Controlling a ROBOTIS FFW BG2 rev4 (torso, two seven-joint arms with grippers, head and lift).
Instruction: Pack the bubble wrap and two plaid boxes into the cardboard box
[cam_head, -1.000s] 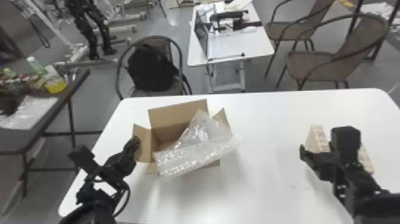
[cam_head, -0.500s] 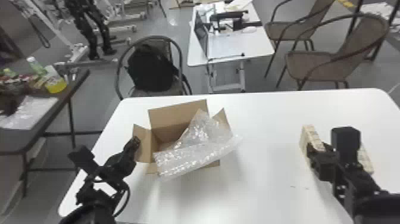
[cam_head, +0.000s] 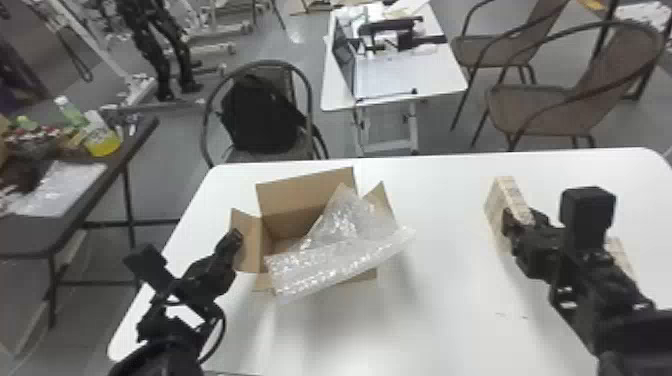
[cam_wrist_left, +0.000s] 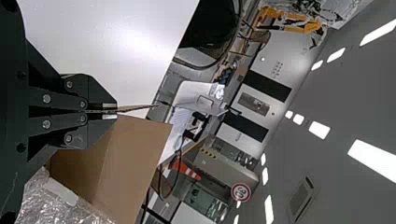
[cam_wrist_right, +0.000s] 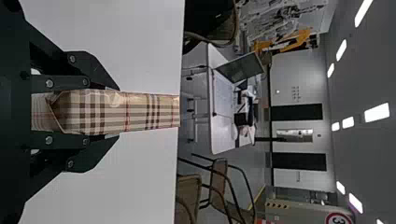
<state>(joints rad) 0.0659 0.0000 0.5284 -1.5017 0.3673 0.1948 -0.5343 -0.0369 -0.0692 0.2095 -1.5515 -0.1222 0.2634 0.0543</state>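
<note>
Right gripper (cam_head: 517, 222) fingers clamp a slim plaid box (cam_head: 502, 205), a second plaid box (cam_head: 621, 254) to its right; left gripper (cam_head: 236, 240) fingers pinch a thin flap (cam_head: 251, 250) of the open cardboard box (cam_head: 300, 200) at left, crinkly bubble wrap (cam_head: 325, 265) sprawling over its near edge!

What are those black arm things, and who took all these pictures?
Those are a robot's two arms, and the robot carries the cameras. One on its head looks down at the white table. The other two sit on its wrists; their pictures are turned sideways, so the room looks tipped over.

On the table is an open cardboard box, with shiny bubble wrap partly in it and hanging over its edge. The left gripper, a kind of two-fingered hand, pinches a flap of that box. The right gripper holds a plaid box between its fingers. Something pale behind that arm is probably the other plaid box.
</note>
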